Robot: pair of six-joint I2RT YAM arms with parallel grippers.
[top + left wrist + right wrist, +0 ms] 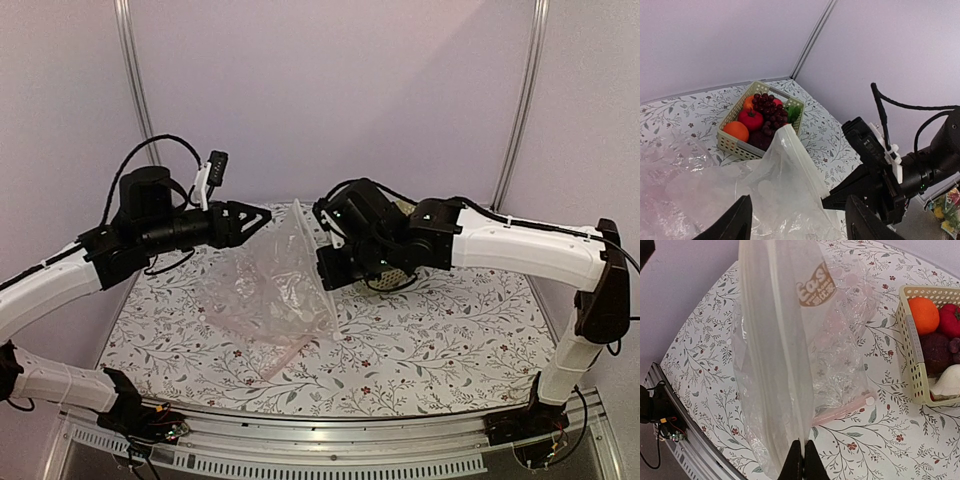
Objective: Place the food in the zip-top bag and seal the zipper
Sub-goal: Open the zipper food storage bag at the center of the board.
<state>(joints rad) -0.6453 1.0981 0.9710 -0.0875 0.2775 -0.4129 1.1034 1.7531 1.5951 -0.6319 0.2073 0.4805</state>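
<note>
Top external view is showing me the zip-top bag [265,295] sprawling across the middle of the worktop [430,340], one edge pulled up into a peak between the two arms. I'm reading the right fingers [796,462] as fully closed and pinching that raised film; the right wrist view is looking straight down the hanging sheet. The left fingers [740,220] are standing open just beside the lifted edge, holding nothing, with clear plastic showing between them.

I'm judging this as the opening stage. The bag is being lifted but nothing is going into it, and I'm seeing only crumpled film inside. Loading both pieces and closing the seal are left to do.

The zipper [840,412] is showing as a pinkish strip lying flat on the worktop along the bag's near side, apart from the pinched edge. I can't tell whether it is open or pressed shut.

The food is sitting in the pale basket [732,145] at the far side of the worktop, behind the right arm. In the left wrist view I'm picking out the dark purple grapes [769,107] heaped at the centre, the red fruit [751,119] touching them, an orange fruit [736,131] at the near corner and a green vegetable [792,112] tucked at the far side.
</note>
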